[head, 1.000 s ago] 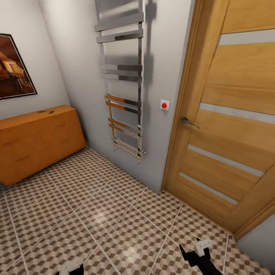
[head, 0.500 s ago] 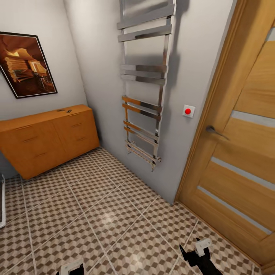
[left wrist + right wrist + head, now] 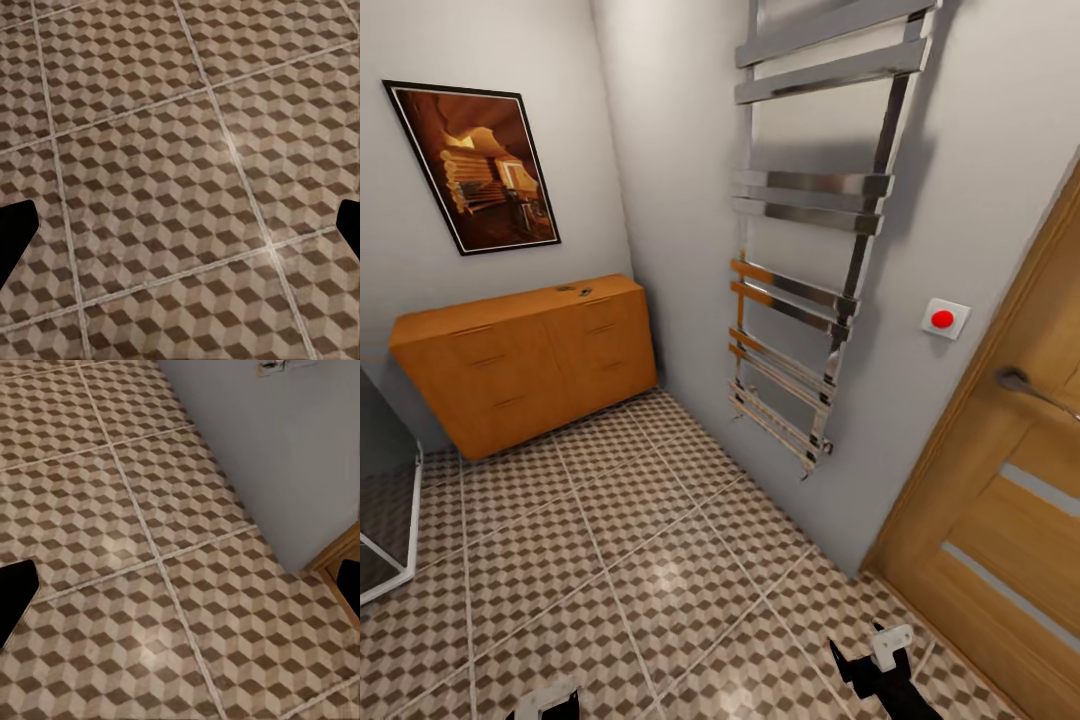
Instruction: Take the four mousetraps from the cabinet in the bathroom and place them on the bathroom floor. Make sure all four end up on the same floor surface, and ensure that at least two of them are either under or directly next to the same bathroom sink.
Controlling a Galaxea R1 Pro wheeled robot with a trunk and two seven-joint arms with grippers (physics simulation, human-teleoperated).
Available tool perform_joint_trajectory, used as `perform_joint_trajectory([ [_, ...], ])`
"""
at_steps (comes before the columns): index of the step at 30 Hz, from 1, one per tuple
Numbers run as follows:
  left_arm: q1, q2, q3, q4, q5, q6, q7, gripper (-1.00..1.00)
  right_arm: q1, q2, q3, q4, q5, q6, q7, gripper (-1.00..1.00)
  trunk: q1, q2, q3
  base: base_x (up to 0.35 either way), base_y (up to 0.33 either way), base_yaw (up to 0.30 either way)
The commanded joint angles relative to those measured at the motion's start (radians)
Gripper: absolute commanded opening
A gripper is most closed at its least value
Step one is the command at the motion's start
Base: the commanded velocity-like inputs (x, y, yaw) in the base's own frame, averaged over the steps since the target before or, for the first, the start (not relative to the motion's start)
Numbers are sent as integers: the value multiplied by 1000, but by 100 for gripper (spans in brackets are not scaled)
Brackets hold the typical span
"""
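Cabinet [image 3: 530, 360] against far wall, left; towel rail [image 3: 810, 290] right of it; door [image 3: 1000, 500] far right.

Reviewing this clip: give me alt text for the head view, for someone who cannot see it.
An orange-brown cabinet stands against the far wall on the patterned bathroom floor, below a framed picture. A chrome towel rail hangs on the adjacent wall beside a wooden door.

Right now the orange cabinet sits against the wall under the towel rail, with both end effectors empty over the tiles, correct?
Not quite. In the head view the cabinet sits under the framed picture; the towel rail hangs on the adjoining wall. The rest holds.
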Motion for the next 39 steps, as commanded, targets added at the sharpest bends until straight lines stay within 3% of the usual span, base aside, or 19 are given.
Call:
perform_joint_trajectory([
  [1,-2,-1,-9,3,2,-4,4,100,0,-1,1,0,3,-3,1,100,1,-2,-2,338,91,252],
  [15,-2,-1,-9,3,2,-5,4,100,-1,-1,1,0,3,-3,1,100,1,-2,-2,332,120,252],
  [39,-2,-1,-9,3,2,-5,4,100,0,-1,1,0,3,-3,1,100,1,-2,-2,325,5,252],
])
